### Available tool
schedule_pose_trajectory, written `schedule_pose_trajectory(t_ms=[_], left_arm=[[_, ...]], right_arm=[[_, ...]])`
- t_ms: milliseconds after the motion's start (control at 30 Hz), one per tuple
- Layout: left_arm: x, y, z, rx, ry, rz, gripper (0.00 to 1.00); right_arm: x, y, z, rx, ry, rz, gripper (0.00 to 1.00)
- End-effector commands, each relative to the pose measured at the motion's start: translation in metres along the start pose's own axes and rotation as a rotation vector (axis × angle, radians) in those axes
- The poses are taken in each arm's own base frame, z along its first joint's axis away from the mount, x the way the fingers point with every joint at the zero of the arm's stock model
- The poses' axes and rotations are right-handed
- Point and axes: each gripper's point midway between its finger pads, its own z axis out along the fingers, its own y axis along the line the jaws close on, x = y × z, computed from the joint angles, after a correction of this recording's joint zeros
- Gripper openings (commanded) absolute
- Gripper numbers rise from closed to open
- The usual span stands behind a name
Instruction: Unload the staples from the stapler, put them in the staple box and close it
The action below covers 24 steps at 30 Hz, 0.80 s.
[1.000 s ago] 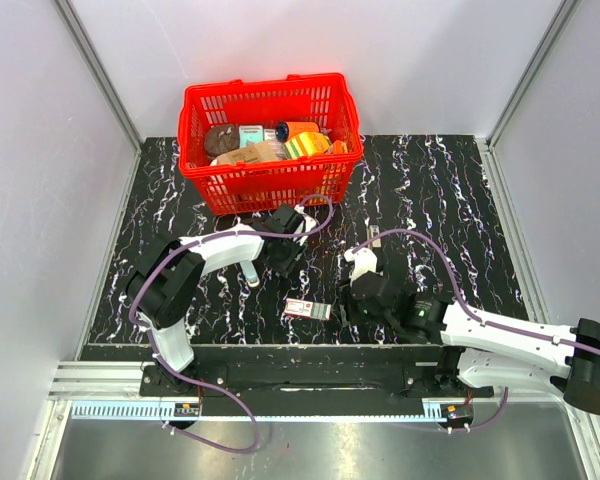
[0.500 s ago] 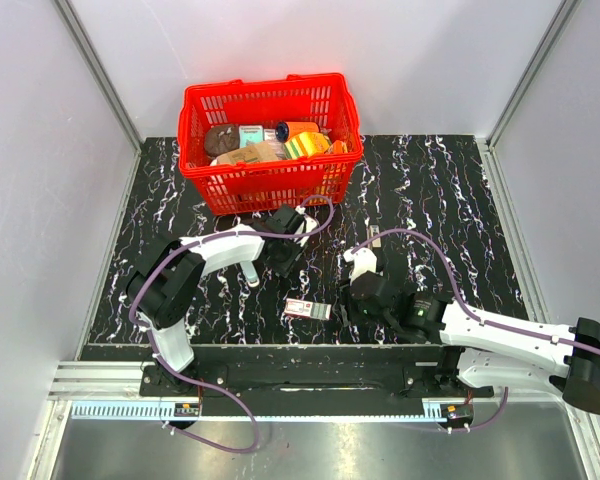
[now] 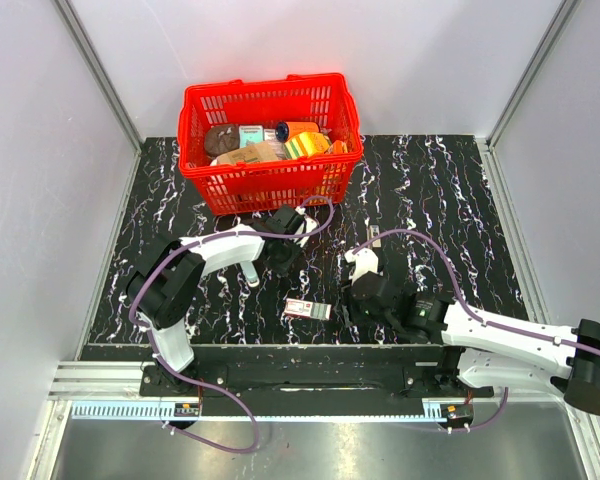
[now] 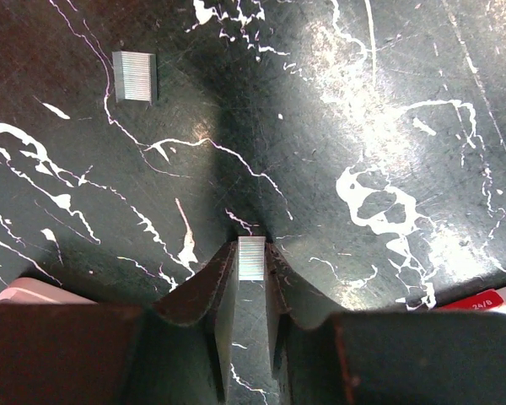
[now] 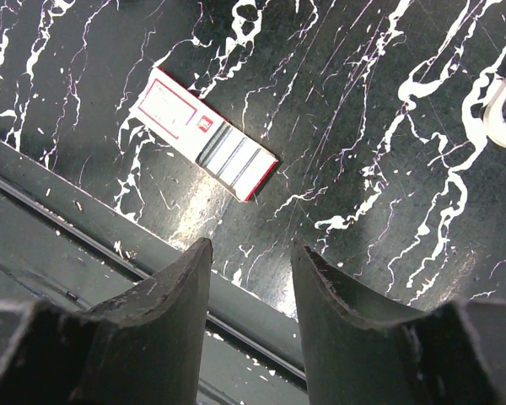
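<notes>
Top view, with 12 o'clock taken as the far wall. The black marbled table (image 3: 460,200) is walled in on three sides, and an aluminium rail (image 3: 100,378) lies beyond its near edge. A red basket (image 3: 270,180) full of goods sits at the far edge, at 11 to 12 o'clock. Its near wall is just beside the left gripper (image 3: 283,255), so room is tight there. The widest bare surface runs from 1 to 3 o'clock, right of the right arm, and a narrower strip lies at 9 o'clock, left of the left arm. The stapler (image 3: 375,238) shows in this view: slim, dark and silver, lying at 12 o'clock of the right gripper (image 3: 360,292) and near it. It is too small to tell whether it is hinged open. A small red-and-white box (image 3: 307,310) lies between the two grippers, close to the near edge. The left wrist view adds what the top view cannot show. The left fingers (image 4: 223,287) are drawn in tight on a short staple strip (image 4: 252,260) that lies on the table, with a pad against each long side. A second strip (image 4: 135,76) lies loose at 11 o'clock of it, well apart. In the right wrist view the right fingers stand parted with nothing between them. The box is at 11 o'clock there, with grey ribbed rows at one end, and the table's near edge crosses at 7 o'clock.
</notes>
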Motion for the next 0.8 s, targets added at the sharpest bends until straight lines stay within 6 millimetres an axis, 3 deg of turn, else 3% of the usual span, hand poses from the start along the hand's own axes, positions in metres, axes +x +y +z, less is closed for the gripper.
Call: schedule_pose_trajectory(t_ms=[0, 233, 433, 600, 767], left_arm=[[0.008, 0.003, -0.002, -0.018, 0.036, 0.003, 0.18], [0.002, -0.001, -0.007, 0.007, 0.017, 0.005, 0.07], [-0.014, -0.007, -0.025, 0.047, -0.035, 0.012, 0.01], [-0.054, -0.009, -0.065, 0.084, -0.165, 0.037, 0.01], [-0.103, -0.006, -0.127, 0.198, -0.323, 0.006, 0.01]], right_arm=[[-0.023, 0.003, -0.007, -0.001, -0.071, 0.018, 0.49], [-0.024, 0.003, -0.007, 0.002, -0.072, 0.014, 0.48], [-0.031, 0.004, -0.008, 0.011, -0.080, 0.006, 0.48], [-0.047, 0.006, -0.011, 0.021, -0.101, -0.008, 0.48], [-0.077, 0.013, -0.020, 0.008, -0.169, 0.010, 0.53]])
